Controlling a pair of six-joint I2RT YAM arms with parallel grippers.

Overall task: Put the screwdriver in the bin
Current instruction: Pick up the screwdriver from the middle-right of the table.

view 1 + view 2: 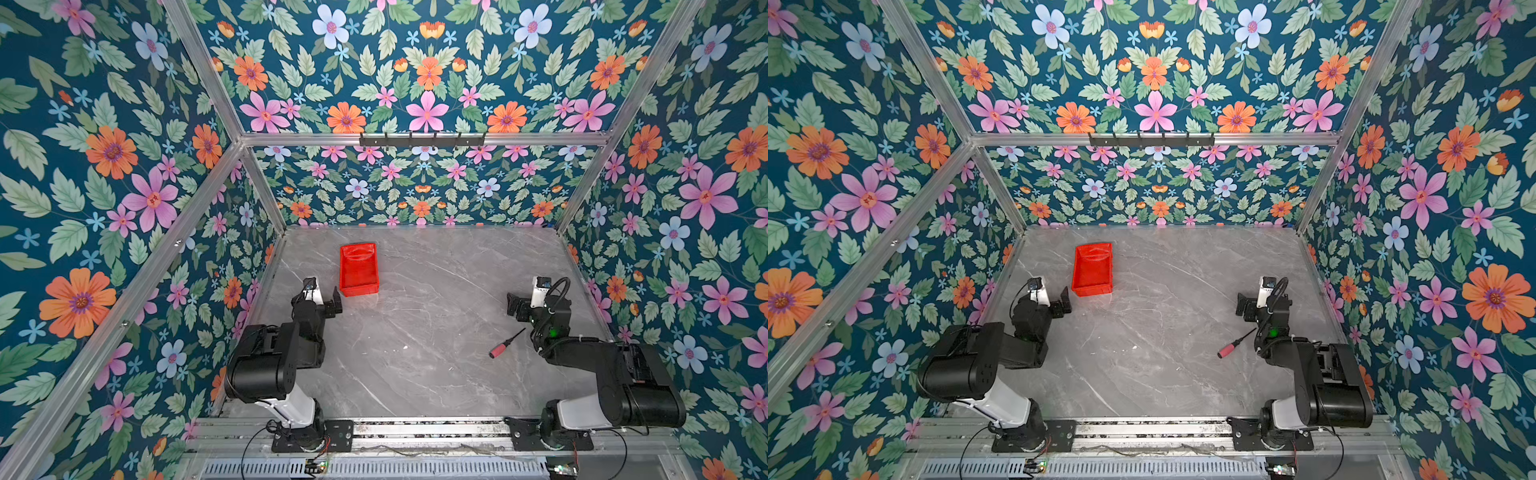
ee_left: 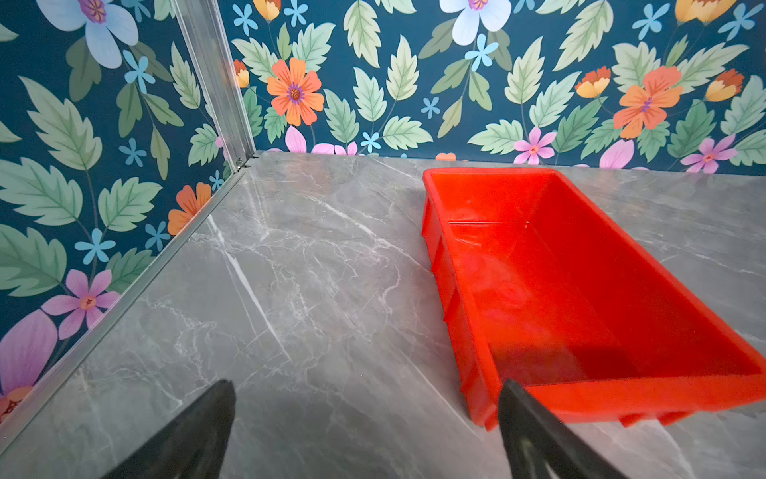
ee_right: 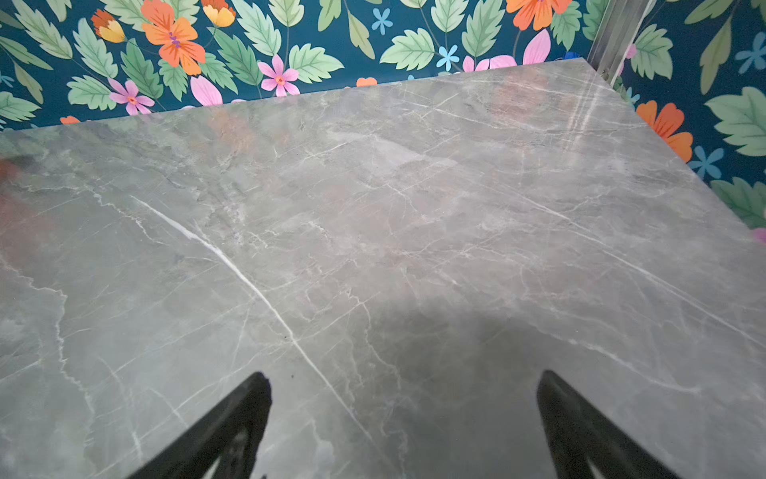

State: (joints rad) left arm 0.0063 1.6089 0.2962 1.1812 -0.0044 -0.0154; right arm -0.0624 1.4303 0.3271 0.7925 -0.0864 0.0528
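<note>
Left claw (image 2: 367,385) and right claw (image 3: 403,375) gape empty. Screwdriver (image 1: 508,344) at the desk's (image 1: 415,332) four o'clock likely suits right; bin (image 1: 359,289) waits at eleven.

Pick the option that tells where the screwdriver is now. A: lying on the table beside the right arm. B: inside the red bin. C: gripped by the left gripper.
A: the screwdriver lies flat on the table next to the right arm, well apart from the bin.
</note>
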